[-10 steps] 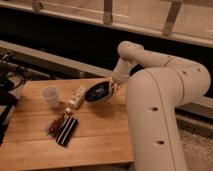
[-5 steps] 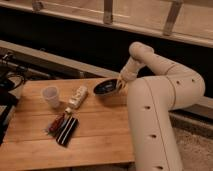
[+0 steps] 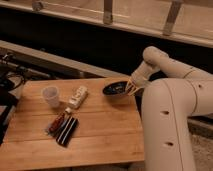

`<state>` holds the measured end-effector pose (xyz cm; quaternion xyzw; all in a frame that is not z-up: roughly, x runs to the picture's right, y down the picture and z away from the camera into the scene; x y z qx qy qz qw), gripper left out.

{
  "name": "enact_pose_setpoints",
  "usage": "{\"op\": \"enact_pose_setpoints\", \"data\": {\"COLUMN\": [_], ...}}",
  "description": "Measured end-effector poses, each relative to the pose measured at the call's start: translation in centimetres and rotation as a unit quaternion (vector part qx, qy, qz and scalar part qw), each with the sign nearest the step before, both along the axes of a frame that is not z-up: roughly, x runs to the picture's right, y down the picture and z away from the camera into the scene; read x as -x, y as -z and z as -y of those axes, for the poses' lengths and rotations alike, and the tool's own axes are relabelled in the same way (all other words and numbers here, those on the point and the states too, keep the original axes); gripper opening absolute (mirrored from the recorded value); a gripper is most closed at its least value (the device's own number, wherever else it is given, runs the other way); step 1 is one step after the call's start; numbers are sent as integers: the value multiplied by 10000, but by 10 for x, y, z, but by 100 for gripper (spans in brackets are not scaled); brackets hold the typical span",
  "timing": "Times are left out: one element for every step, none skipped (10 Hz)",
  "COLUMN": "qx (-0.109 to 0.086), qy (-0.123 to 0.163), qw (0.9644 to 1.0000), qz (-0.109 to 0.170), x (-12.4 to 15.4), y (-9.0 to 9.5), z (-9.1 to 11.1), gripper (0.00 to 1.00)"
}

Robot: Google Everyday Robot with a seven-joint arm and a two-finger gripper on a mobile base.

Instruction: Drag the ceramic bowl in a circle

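The ceramic bowl (image 3: 115, 89), dark, glossy and shallow, is held above the wooden table (image 3: 100, 135) near its far right corner. My gripper (image 3: 131, 89) is at the bowl's right rim, with the fingers (image 3: 134, 87) closed on that rim. The white arm reaches down to it from the right. The arm's large white body fills the right side of the view and hides the table's right edge.
A small translucent white cup (image 3: 51, 95) stands at the left of the table. A white bottle (image 3: 77, 97) lies between the cup and the bowl. Dark and red packets (image 3: 62, 128) lie toward the front left. A dark ledge and railing run behind the table.
The gripper and the bowl have moved together to the right, from beside the white bottle toward the table's far right corner. The cup, bottle and packets have not moved.
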<state>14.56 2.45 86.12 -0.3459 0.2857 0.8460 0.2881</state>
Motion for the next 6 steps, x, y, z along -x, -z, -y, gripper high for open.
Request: {"op": "enact_pose_setpoints", "data": {"qx": [37, 39, 37, 23, 39, 50], "qy": [144, 180, 214, 265, 338, 399], "qw": [9999, 9998, 9997, 9995, 9991, 9988], "qz": [54, 97, 141, 185, 240, 273], "x": [10, 24, 39, 60, 76, 83], "y": [4, 6, 7, 3, 3, 5], "z": [-4, -6, -7, -4, -4, -6], "gripper": [10, 10, 10, 10, 10, 10]}}
